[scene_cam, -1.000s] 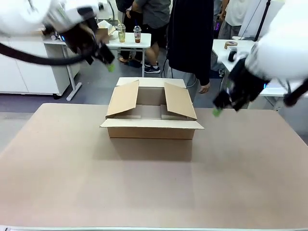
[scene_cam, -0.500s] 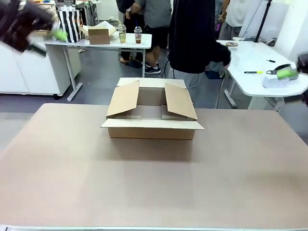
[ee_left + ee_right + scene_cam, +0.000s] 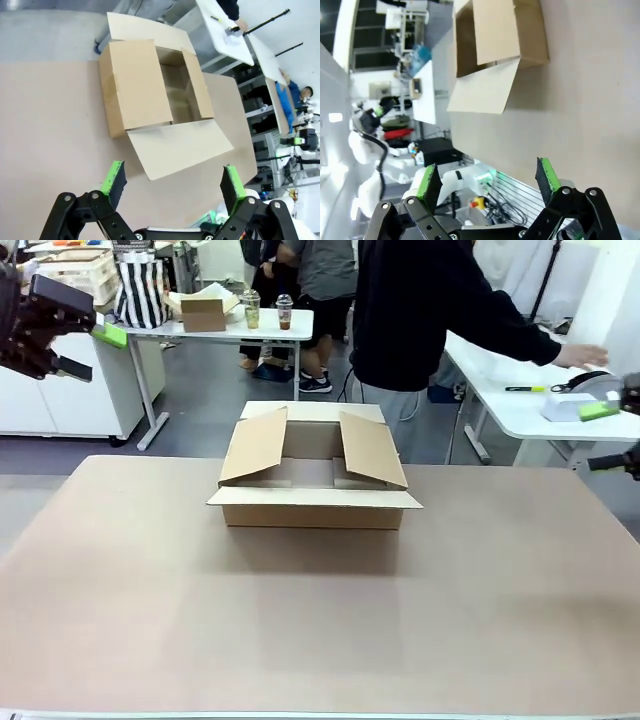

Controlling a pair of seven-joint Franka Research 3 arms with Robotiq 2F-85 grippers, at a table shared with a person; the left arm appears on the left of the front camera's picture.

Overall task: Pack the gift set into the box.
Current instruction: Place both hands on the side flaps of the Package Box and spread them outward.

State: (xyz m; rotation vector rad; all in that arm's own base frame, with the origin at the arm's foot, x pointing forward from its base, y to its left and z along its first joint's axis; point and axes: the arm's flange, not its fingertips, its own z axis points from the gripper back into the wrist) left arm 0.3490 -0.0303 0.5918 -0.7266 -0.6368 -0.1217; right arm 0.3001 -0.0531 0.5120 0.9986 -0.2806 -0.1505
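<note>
The box (image 3: 313,502) stands in the far middle of the brown table, its four flaps spread and its inside bare where it shows. From above, the box (image 3: 150,90) lies beyond my left gripper (image 3: 172,180), whose green pads are wide apart with nothing between them. The box (image 3: 495,45) also lies well ahead of my right gripper (image 3: 487,180), which is open and holds nothing. My left gripper (image 3: 90,352) hovers high at the far left and my right gripper (image 3: 605,436) at the right edge, both away from the box. The gift set is out of view.
A person in black (image 3: 420,310) stands behind the box, one hand (image 3: 580,355) stretched to the white side table (image 3: 520,405) on the right. Behind on the left, another white table (image 3: 200,330) carries a small carton (image 3: 205,310), cups and a striped bag.
Both arms have swung up and outward from beside the box to the picture's edges. The person has turned and stretched an arm out over the right side table.
</note>
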